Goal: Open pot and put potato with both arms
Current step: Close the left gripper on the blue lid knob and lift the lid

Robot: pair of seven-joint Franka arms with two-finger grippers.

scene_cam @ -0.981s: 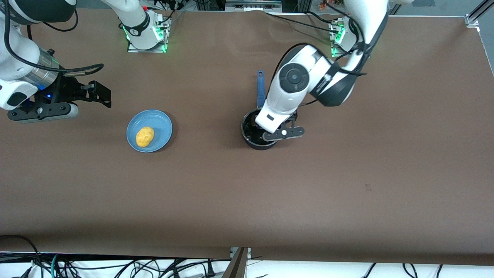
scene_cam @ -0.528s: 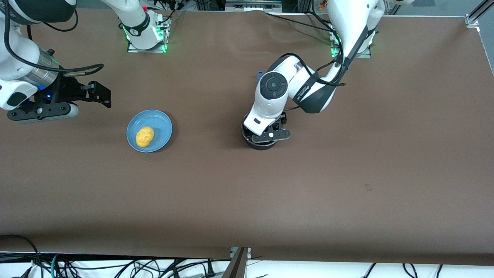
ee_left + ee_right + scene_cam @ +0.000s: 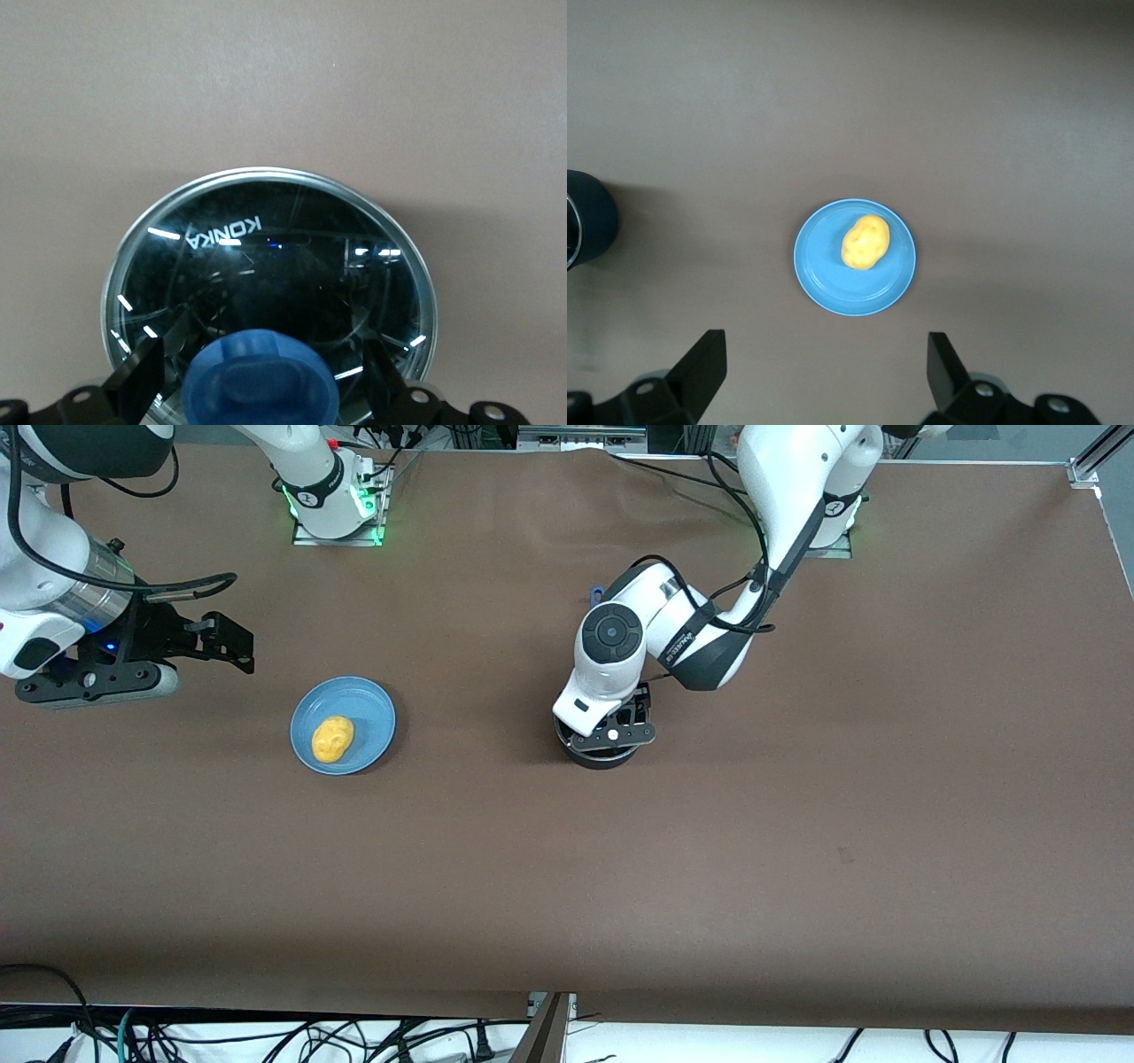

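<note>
Reaching down over the pot (image 3: 602, 755), I bring my left gripper (image 3: 614, 735) onto the lid (image 3: 270, 292); my left fingers (image 3: 142, 381) stand spread on either side of the blue knob (image 3: 260, 379), which sits between them and is not yet pinched. The pot stands mid-table, toward the left arm's end, capped by the clear glass lid inside its metal rim, with only the tip of its blue handle (image 3: 597, 592) showing past my left arm, on the side farther from the front camera. I judge the step in hand to be the opening: the next move calls for closing squarely on the knob, then lifting straight up so the glass clears the rim without dragging the pot. The potato (image 3: 332, 739) lies on the blue plate (image 3: 372, 708), well apart from the pot toward the right arm's end. My right gripper (image 3: 232, 643) waits in the air over the bare table near the plate, fingers (image 3: 700, 367) released and holding nothing. The brown table (image 3: 797, 824) lies bare around both pot and plate, leaving open room to set the lid down, well in from every edge.
</note>
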